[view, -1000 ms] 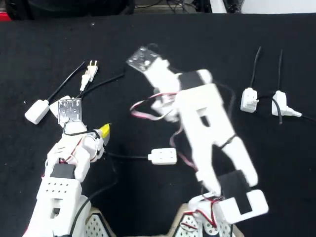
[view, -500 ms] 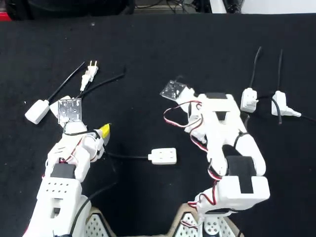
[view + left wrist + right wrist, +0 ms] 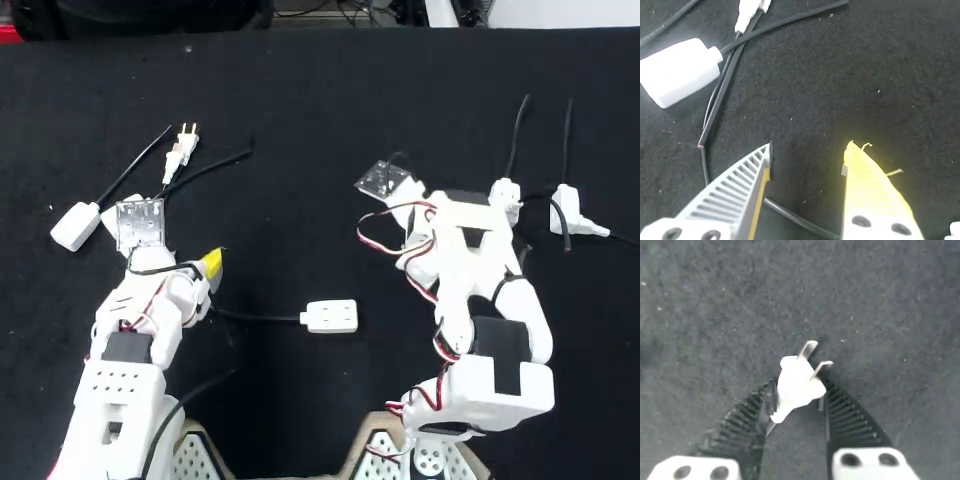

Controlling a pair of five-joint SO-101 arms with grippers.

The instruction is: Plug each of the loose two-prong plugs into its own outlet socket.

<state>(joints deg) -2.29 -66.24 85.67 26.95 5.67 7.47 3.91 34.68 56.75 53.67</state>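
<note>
The right gripper (image 3: pixel 796 387) is sitting open around the body of a white two-prong plug (image 3: pixel 792 377), with the prongs poking out past the fingertips over the black table (image 3: pixel 320 80). The plug is sitting a bit crooked between the jaws, so I'd be squaring up the wrist before going anywhere near a slot. From above, the right arm (image 3: pixel 480 270) is parking right beside the right-hand socket (image 3: pixel 505 190), but I'm guessing the centre one's the target.

The trick here is getting both prongs level with the slots and pushing straight along them, not down at an angle. The socket is just lying loose on the cloth, so it'll probably be sliding away under a hard shove. Go slow.

The left gripper (image 3: pixel 809 145) is hanging partly open with nothing in it, near the left socket (image 3: pixel 677 72). The second plug (image 3: pixel 182 148) is lying just beyond that.

Room-wise, the right side is looking tight. There's the far-right block (image 3: pixel 570 210) just beside the right-hand socket, and black cords (image 3: pixel 518 125) are running off toward the far edge. The cloth around the centre socket (image 3: pixel 330 316) is offering far more elbow room, so I'd be backing out that way rather than sweeping across the cords.
</note>
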